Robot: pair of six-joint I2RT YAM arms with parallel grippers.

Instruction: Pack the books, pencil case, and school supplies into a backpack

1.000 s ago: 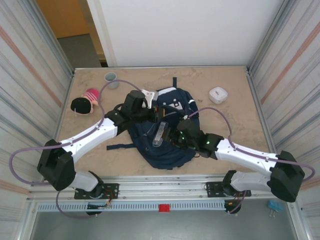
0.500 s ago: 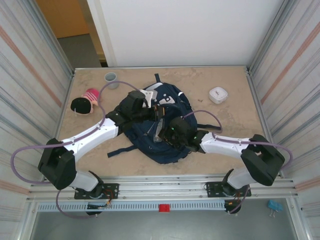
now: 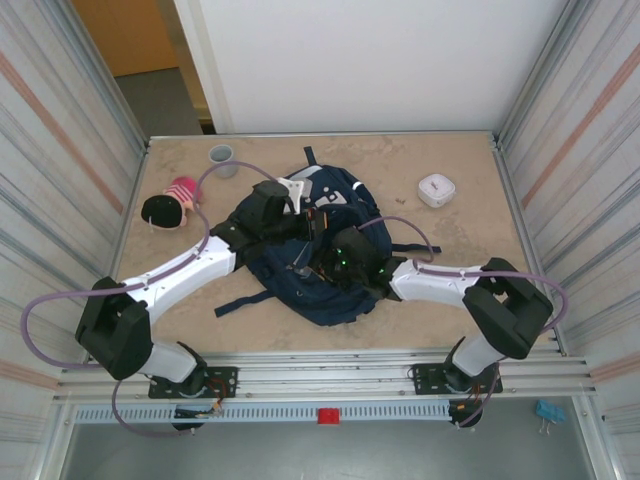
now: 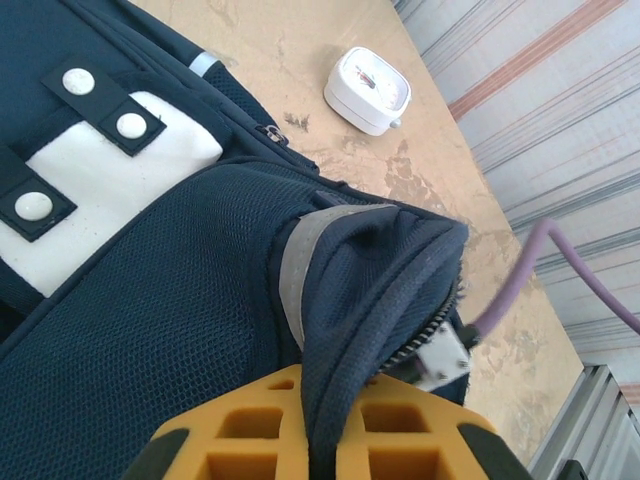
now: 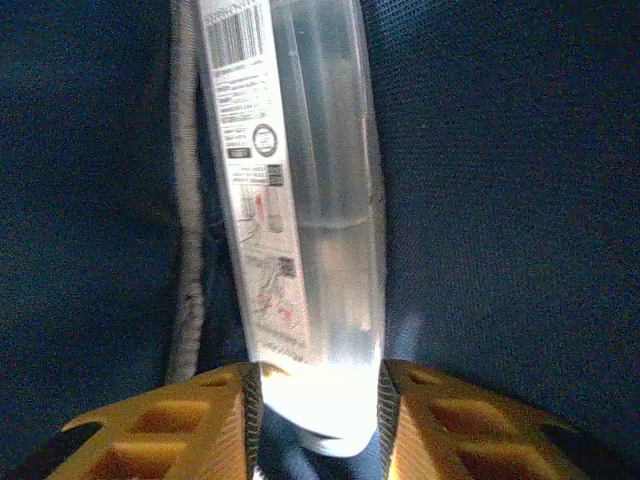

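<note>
The navy backpack lies in the middle of the table, white patches toward the far end. My left gripper is shut on a fold of the backpack's fabric beside a zipper, pinched between the yellow fingers; the left gripper holds that edge up. My right gripper reaches into the backpack opening from the right. In the right wrist view it is opening around the near end of a long clear plastic case with a printed label, dark backpack lining all around it.
A small white square box sits on the table right of the backpack. A grey cup stands at the far left, a pink and black item near the left wall. Backpack straps trail left.
My right arm has swung left and pushed the clear case from above the backpack down into its opening. The backpack shifted slightly. The left gripper kept its hold.
</note>
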